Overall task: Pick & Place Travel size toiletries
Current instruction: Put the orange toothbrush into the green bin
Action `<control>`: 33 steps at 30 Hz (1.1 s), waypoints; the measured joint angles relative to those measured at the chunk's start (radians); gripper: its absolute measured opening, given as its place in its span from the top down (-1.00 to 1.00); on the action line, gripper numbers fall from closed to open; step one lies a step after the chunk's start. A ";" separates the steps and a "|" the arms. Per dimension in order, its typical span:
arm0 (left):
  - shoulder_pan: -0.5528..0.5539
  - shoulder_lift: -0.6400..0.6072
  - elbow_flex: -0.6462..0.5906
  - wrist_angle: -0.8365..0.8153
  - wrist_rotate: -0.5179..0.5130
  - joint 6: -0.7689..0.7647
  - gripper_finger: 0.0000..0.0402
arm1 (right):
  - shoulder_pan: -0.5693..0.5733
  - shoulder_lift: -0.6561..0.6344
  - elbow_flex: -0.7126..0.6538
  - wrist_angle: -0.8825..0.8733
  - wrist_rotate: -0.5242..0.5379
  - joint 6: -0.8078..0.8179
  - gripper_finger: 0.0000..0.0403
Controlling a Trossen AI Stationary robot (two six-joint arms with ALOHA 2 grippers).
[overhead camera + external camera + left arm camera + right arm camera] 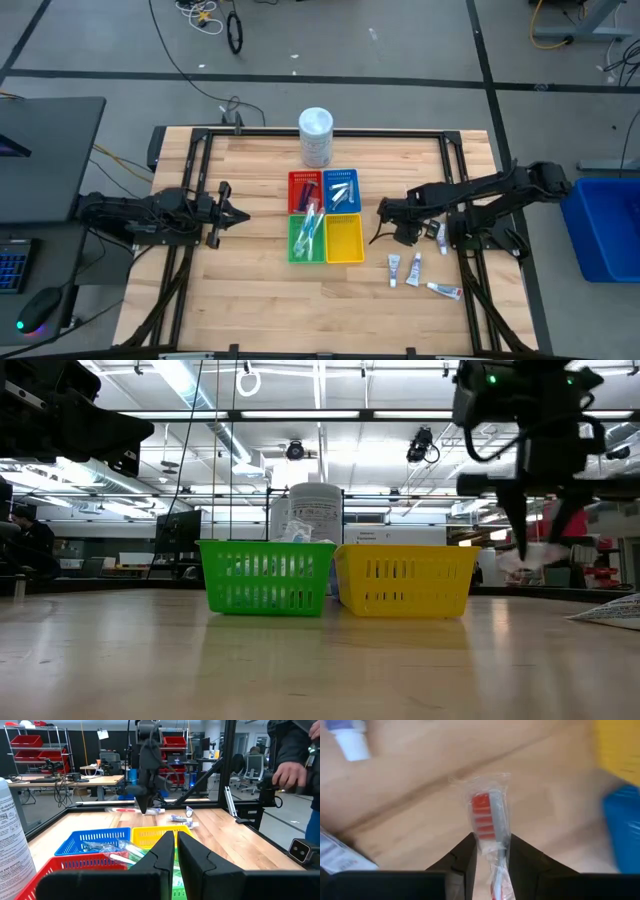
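My right gripper (pixel 383 222) hangs over the bare wood just right of the yellow tray (pixel 345 238), shut on a clear-wrapped toothbrush (pixel 485 815) with a red and grey head. Small white tubes (pixel 414 268) lie flat on the table in front of it, near the right edge. Pale sticks lie in the green tray (pixel 307 238), silvery sachets in the blue tray (pixel 341 188) and a dark stick in the red tray (pixel 303 190). My left gripper (pixel 225 210) waits left of the trays, shut and empty (pixel 176 851). My right gripper pinches the wrapped toothbrush between its two fingers (pixel 465 862) at the neck just behind the head (pixel 496 851), wrapper included. The fingers point down at the table and cross the brush. The head sticks out beside the fingertips, above the wood.
The tall white tub (pixel 316 135) stands behind the four square trays at the table's middle. A blue bin (pixel 605 225) sits off the right edge. A person's hand (pixel 287 772) shows beyond the table in the left wrist view. Bare wood lies in front of the trays.
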 joint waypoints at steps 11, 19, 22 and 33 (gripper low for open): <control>0.000 0.000 0.000 0.000 0.000 0.000 0.86 | 0.021 0.031 0.256 -0.032 0.059 0.000 0.54; 0.000 0.000 0.000 0.000 0.000 0.000 0.86 | 0.031 0.160 0.429 -0.027 0.077 0.028 0.55; 0.000 0.000 0.000 0.000 0.000 0.000 0.86 | 0.044 0.219 0.485 -0.004 0.083 0.031 0.56; 0.000 0.000 0.000 0.000 0.000 0.000 0.86 | 0.118 0.453 0.734 0.035 0.111 0.031 0.56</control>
